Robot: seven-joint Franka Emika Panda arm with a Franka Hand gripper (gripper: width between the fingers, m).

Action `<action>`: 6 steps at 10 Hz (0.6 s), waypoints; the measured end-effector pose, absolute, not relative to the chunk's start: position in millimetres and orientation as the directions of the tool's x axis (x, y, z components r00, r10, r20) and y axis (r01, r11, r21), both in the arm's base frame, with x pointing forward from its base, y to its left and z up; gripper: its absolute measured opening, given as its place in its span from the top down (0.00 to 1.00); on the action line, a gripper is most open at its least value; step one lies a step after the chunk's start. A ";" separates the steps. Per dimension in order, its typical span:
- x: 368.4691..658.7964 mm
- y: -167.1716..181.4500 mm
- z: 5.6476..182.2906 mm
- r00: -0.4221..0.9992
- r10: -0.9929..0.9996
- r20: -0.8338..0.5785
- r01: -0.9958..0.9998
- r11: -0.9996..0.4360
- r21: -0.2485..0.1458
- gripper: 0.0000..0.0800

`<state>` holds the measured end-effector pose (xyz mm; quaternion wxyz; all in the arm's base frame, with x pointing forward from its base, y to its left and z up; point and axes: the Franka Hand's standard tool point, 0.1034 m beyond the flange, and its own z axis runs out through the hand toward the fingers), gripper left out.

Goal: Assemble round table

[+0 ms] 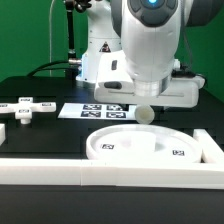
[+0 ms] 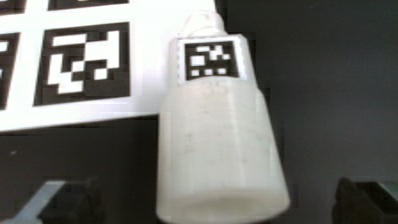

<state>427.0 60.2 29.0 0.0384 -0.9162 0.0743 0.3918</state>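
Cylinder post [image 2: 222, 140] centred in my claw [image 2: 214, 195], jaws wide.
Gap on each side between fingers [image 2: 57, 200] and the white post; black-and-white tag [image 2: 212, 60] near its far end. Marker board [image 2: 80, 112] by that end, on dark desk [image 2: 338, 90].

one disc [image 1: 140, 150], one post [image 2: 217, 130], one cross [image 1: 25, 107]
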 end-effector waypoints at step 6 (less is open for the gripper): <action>415.2 62.5 6.8 0.619 -0.095 -0.779 -0.159 -0.987 -0.006 0.19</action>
